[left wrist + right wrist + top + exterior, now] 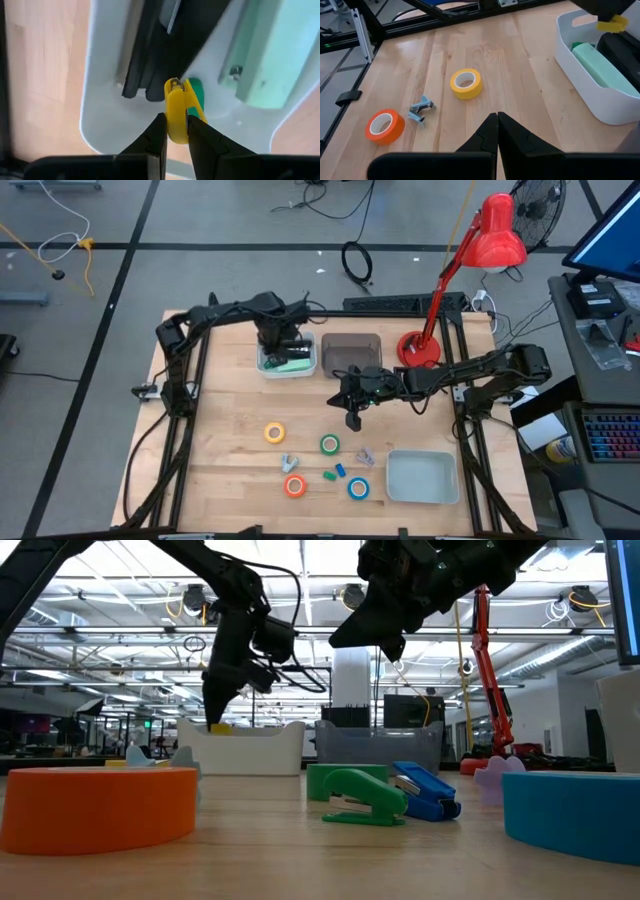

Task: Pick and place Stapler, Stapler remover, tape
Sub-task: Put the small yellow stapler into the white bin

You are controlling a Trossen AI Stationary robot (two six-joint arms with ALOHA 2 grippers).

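My left gripper (283, 350) reaches down into the white tray (268, 368) at the table's far side and is shut on a yellow mini stapler. The tray holds a black stapler (150, 55) and a mint-green stapler (265, 60). My right gripper (353, 420) hangs shut above mid-table and touches nothing. On the wood in front of it lie the yellow tape (274, 433), green tape (329, 444), orange tape (294, 486) and blue tape (358, 488). Among them lie a grey-blue stapler remover (289, 463), a purple one (366, 455), a green mini stapler (328, 475) and a blue one (341, 469). My left gripper pinches the yellow mini stapler by its back end (175, 131) between the two fingers (156, 132), coming from above and pointing down. The mini stapler points down from the fingertips into the white tray, beside the black stapler. Whether it rests on anything there, I cannot tell.
A dark grey tray (352, 352) stands to the right of the white one, and a red desk lamp (420, 348) beyond that. A pale tray (420, 477) sits at the table's near right. Bare wood lies at the table's near left.
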